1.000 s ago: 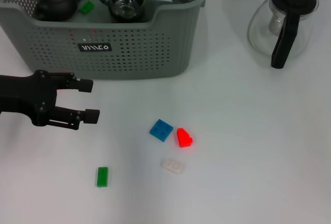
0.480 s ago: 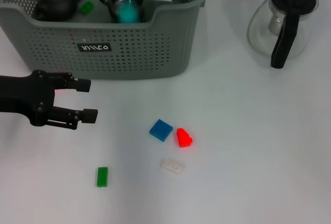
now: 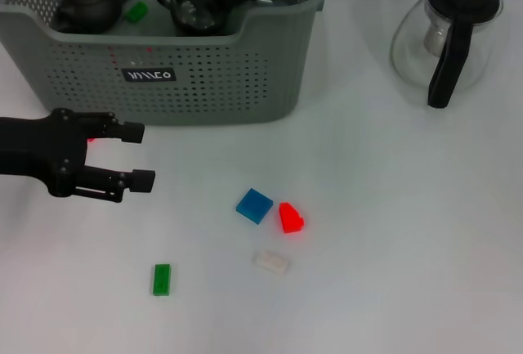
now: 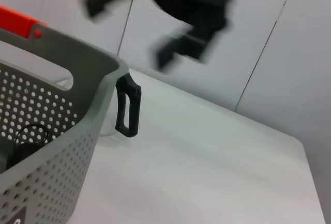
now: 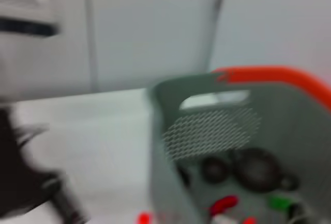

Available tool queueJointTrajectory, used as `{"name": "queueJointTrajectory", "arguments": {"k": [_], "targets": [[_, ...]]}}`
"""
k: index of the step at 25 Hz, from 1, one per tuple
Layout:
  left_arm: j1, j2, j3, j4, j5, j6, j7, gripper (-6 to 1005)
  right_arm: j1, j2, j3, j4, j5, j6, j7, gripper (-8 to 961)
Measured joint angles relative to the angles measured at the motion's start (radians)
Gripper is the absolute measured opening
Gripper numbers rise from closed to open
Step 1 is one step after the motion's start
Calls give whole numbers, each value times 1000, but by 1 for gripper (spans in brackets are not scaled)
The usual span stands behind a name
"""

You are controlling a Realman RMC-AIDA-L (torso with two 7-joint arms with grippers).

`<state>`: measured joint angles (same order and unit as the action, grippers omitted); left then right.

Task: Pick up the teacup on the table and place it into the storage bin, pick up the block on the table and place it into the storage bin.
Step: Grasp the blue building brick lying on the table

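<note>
Now the left gripper [image 3: 140, 156] hangs low over the white table [image 3: 392, 231], just in front of the storage bin [image 3: 204, 76]. Its two black fingers are spread apart and hold nothing. Inside the bin sit a clear glass teacup [image 3: 194, 2], a dark teapot [image 3: 88, 5] and a small green block [image 3: 136, 12]. On the table lie a blue block [image 3: 254, 205] and a red block [image 3: 290, 217] close together, a clear block [image 3: 270, 262] just below them, and a green block [image 3: 161, 279] off to the left. A glass jug [image 3: 448, 35] stands well to the right. The right gripper shows only as a dark blur [image 4: 194, 6] in the left wrist view, so I cannot tell its state.
</note>
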<state>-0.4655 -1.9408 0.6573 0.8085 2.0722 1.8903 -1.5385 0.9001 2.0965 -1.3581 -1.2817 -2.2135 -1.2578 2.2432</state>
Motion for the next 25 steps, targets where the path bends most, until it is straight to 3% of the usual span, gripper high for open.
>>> {"name": "queueJointTrajectory", "arguments": {"k": [5,9,18,25], "targets": [[3,5,-1,0,0,1,0,885,-131,0,32,-147,61,-244,8,941],[8,10,-2,0,0,6,0,885,-154,1,19,-70,47,-315,28,949],[7,13,-11,13,59,-13,33,885,-21,6,-134,285,31,-181,36,942],[17,1,-6,32,80,-58,56,885,68,9,-257,381,1,-91,96,944]]}}
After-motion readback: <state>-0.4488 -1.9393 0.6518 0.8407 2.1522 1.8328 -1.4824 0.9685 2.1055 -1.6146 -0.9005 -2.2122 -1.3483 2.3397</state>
